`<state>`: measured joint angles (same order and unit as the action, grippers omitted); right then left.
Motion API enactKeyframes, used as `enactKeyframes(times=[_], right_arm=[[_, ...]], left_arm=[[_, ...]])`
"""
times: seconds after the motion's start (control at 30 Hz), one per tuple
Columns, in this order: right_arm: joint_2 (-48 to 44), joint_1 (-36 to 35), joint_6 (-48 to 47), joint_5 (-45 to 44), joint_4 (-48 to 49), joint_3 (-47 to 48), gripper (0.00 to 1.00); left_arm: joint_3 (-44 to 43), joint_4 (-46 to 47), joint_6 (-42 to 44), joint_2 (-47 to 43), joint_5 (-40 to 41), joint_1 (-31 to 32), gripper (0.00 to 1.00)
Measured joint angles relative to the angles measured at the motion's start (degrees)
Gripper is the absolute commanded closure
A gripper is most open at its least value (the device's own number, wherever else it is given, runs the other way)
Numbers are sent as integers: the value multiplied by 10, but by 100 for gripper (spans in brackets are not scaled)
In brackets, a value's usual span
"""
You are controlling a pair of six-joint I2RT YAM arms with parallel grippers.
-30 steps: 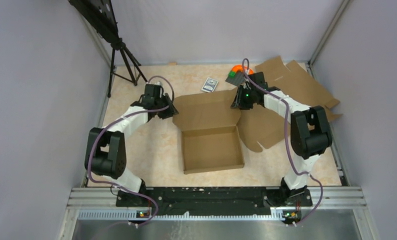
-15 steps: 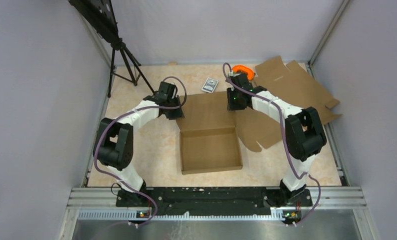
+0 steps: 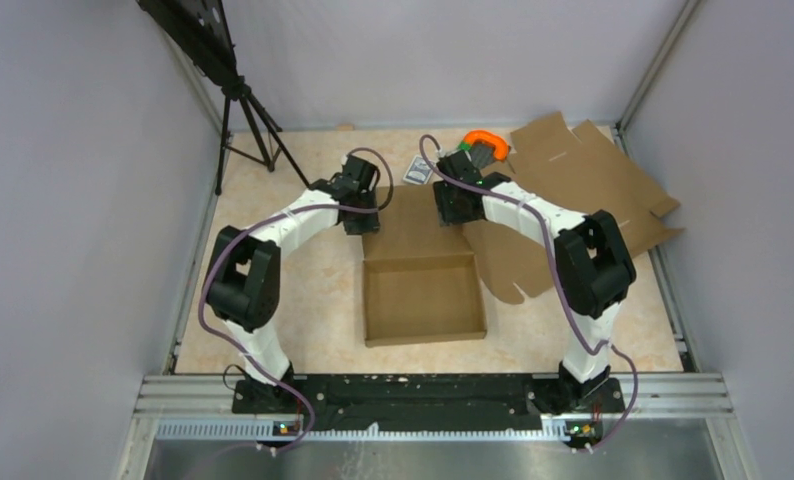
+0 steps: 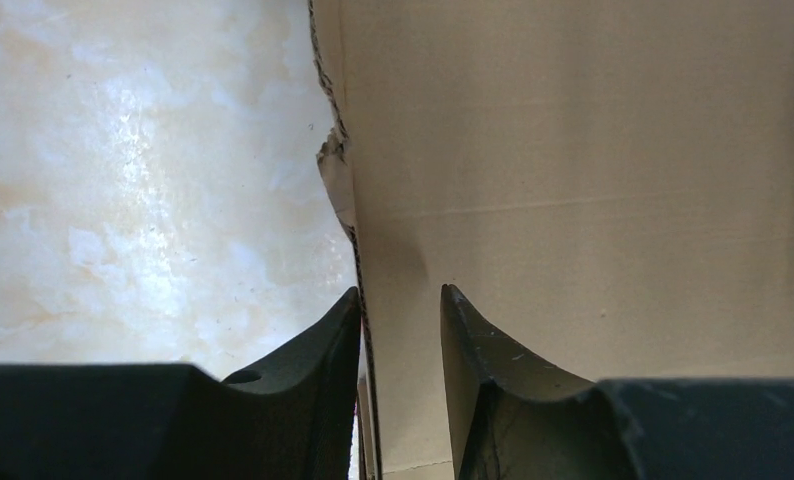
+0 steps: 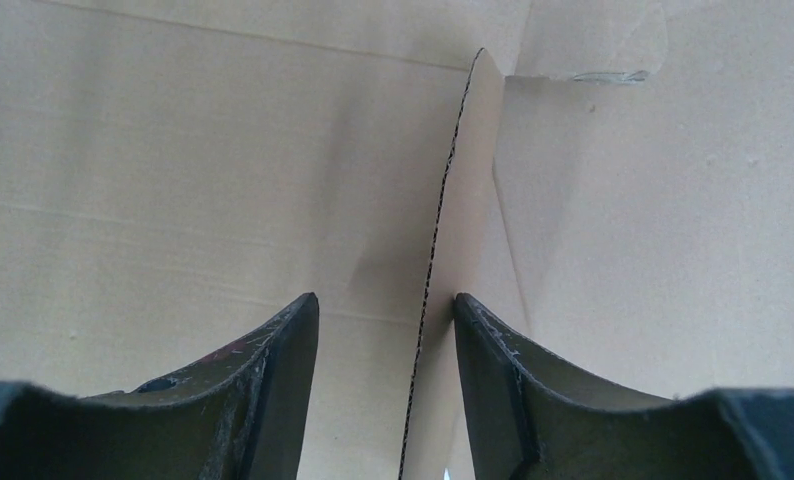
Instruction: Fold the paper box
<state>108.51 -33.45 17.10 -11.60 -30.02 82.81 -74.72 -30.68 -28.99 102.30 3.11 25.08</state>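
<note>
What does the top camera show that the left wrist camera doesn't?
Only the top view: the whole brown cardboard mailer box, its shallow tray formed, and a second flat brown cardboard sheet beside it. Only the left wrist: the left gripper, open, straddling the box's ragged flap edge. Both: the box's cardboard and the marbled beige tabletop.

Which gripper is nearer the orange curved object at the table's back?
Right. The right gripper is just in front of the orange object; the left gripper is across the brown cardboard box lid.
</note>
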Motion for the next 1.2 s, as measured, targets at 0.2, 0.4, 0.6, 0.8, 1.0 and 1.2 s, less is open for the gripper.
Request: enactKeyframes(times=[0.2,0.4,0.6,0.8,1.0,1.2], right_arm=[[0,-7,0,-9,-3,2,48],[1,-7,3,-8,-10,8,37],[-4,13,7,36,-9,8,47],[-28,42,9,52,-9,9,50],[-14,51,3,56,-31,37,50],[34,53,-6,58,-53,92,50]], left_arm=[[-26,-43,0,16,54,26,61],[-35,-61,2,26,72,32,56],[-9,-39,2,-2,5,-8,57],[-9,-38,13,-23,-30,-50,58],[-41,-59,30,14,-48,-56,59],[-65,-79,42,51,-56,-64,59]])
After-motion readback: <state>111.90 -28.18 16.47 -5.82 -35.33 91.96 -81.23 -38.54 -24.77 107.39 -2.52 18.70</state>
